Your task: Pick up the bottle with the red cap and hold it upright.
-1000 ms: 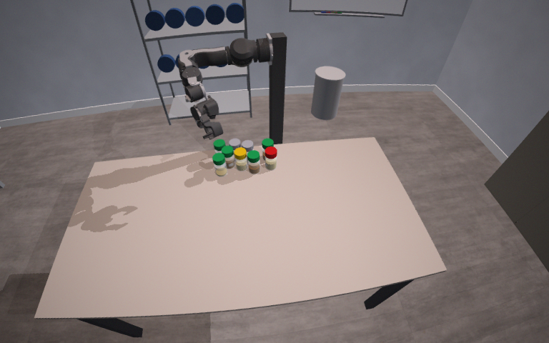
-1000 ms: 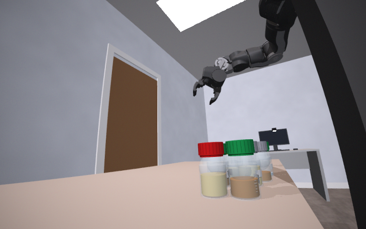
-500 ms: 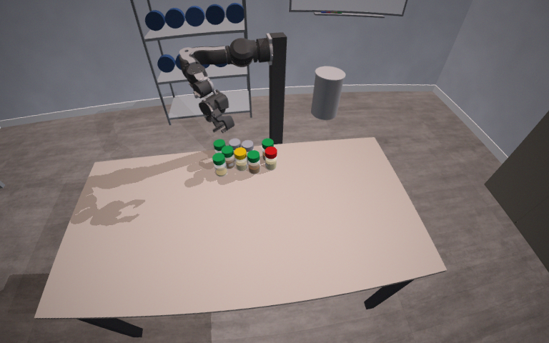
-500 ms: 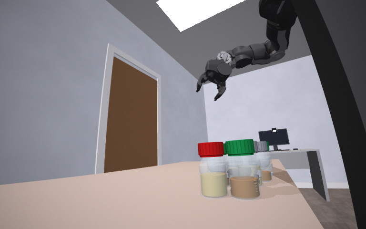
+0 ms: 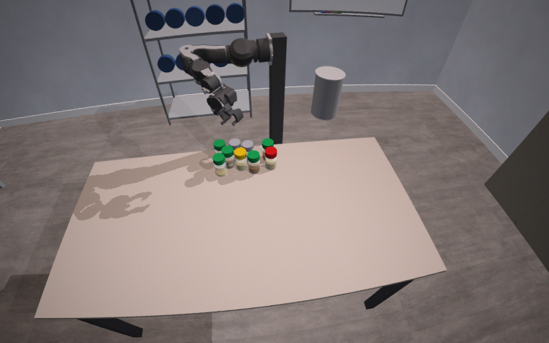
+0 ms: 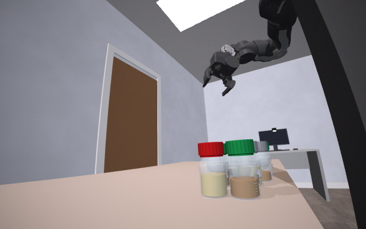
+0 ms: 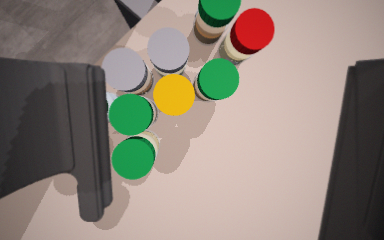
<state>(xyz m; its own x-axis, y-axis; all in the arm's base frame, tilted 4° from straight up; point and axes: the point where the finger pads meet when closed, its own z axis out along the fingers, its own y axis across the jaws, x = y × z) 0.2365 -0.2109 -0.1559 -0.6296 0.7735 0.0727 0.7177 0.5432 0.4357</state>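
The bottle with the red cap (image 5: 270, 157) stands upright at the right end of a cluster of bottles near the table's far edge. It also shows in the exterior view (image 6: 212, 169) with pale contents, and from above in the wrist view (image 7: 253, 30). My gripper (image 5: 230, 117) hangs high above the cluster's left side, well clear of the caps. Its fingers are partly open with nothing between them, as the exterior view (image 6: 217, 87) shows.
Around the red-capped bottle stand several green-capped bottles (image 5: 253, 161), a yellow-capped one (image 5: 240, 158) and two grey-capped ones (image 5: 241, 144). A green-capped bottle (image 6: 242, 168) stands close by its side. The arm's black post (image 5: 277, 86) rises just behind the cluster.
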